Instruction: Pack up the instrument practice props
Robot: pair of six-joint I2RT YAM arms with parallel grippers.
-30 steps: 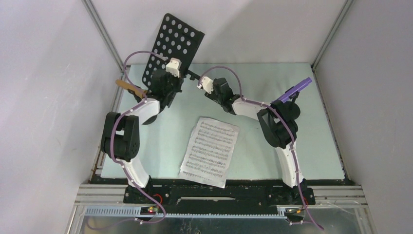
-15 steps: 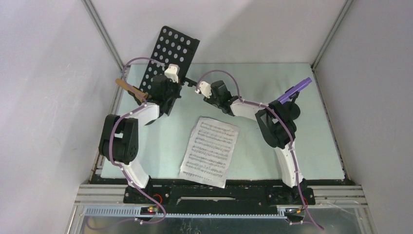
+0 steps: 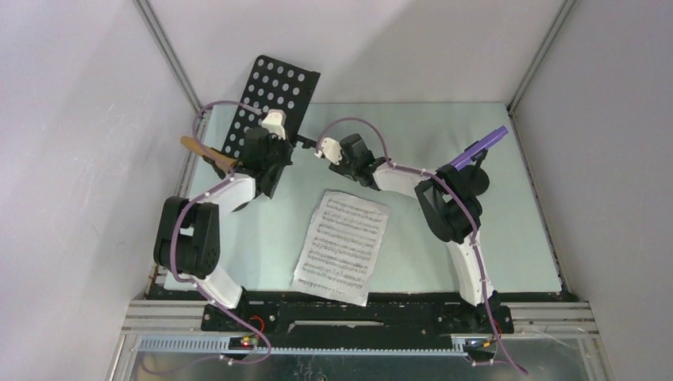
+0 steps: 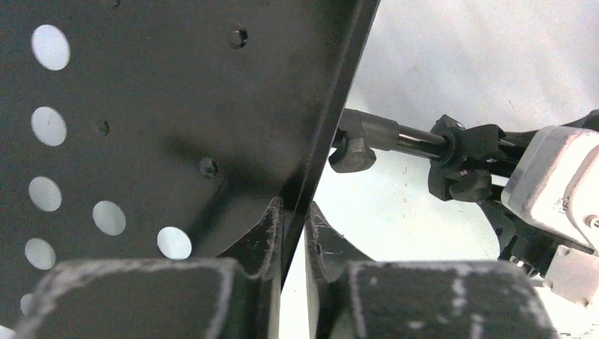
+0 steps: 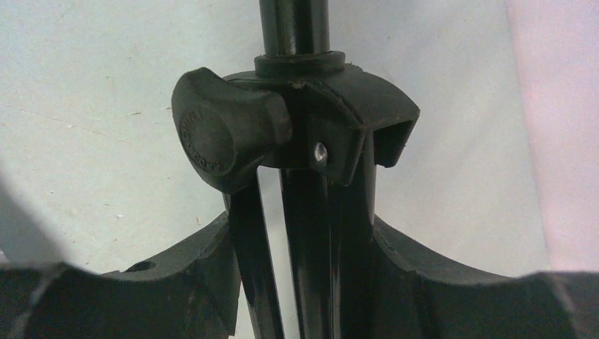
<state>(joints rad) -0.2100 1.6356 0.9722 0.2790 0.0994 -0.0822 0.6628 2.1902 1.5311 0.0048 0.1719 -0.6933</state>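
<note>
- My left gripper (image 4: pixel 293 212) has its jaws almost closed about the side edge of the black perforated metal music rack (image 3: pixel 274 99). Whether they pinch it I cannot tell.
- My right gripper (image 5: pixel 304 233) is clamped round the rack's folded black tripod legs (image 5: pixel 311 212), just below the black knob collar (image 5: pixel 226 134).
- The rack hangs tilted over the far left of the pale green table (image 3: pixel 516 238), between both grippers.
- I judge nothing is packed yet. The white sheet-music pages (image 3: pixel 343 246) lie mid-table, the tan toy microphone (image 3: pixel 208 151) is at the left edge, and the purple toy microphone (image 3: pixel 480 147) is far right.

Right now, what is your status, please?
Left gripper pinching music rack edge. Right gripper clamped on tripod legs. Sheet music lying apart, nothing in the way.
</note>
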